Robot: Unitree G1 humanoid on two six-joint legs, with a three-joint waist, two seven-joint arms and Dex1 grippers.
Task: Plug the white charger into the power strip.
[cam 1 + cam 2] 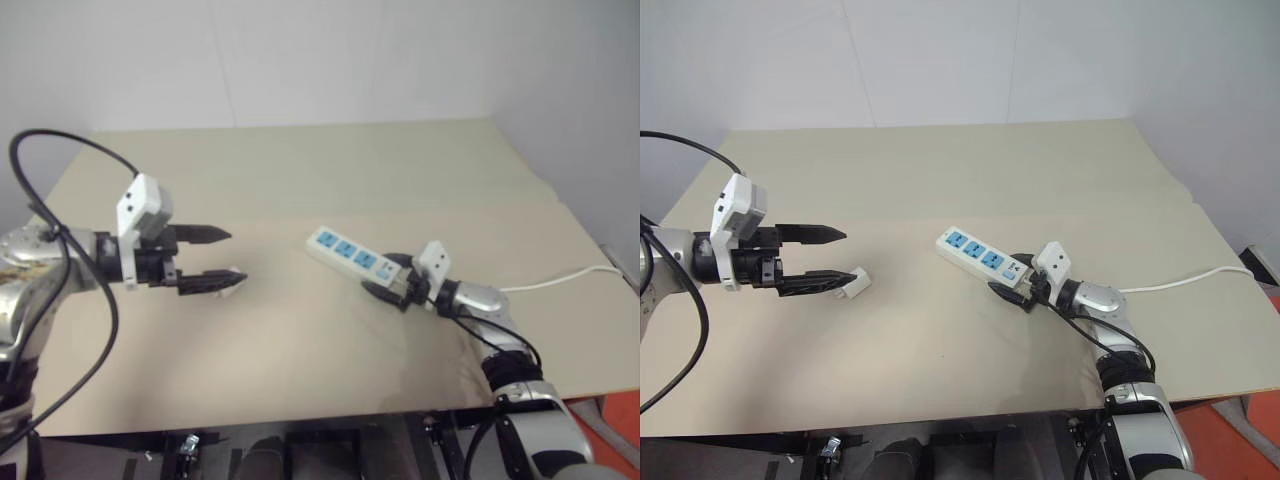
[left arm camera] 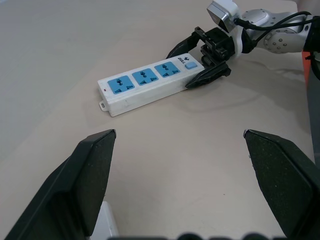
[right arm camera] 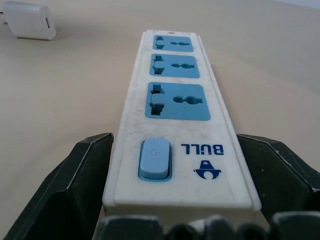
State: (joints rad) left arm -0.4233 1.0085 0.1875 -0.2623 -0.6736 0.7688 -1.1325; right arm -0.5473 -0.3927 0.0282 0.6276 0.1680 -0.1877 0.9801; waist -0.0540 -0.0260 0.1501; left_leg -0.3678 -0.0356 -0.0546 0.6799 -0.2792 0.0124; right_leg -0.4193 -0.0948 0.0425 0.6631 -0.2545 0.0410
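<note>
Beige table [image 1: 940,370]: right gripper [image 1: 1012,283] straddles the power strip [image 1: 978,258]'s switch end, seemingly to steady it; left gripper [image 1: 828,258] gapes, empty, charger [image 1: 852,284] at its four o'clock.

The long flat plastic power strip [image 3: 175,130] is white, a little smudged, with three light blue socket faces, a light blue switch button and dark blue "BULL" lettering with a small logo beside it. Its thin cord [image 1: 560,279] is white. The small rounded-cube charger [image 3: 29,20] is plain white. The smooth matte table [image 1: 330,190] is pale beige, unpatterned. Both claws, left [image 1: 222,257] and right [image 3: 175,197], have black fingers, each with a white boxy camera housing [image 1: 143,208] mounted above.
</note>
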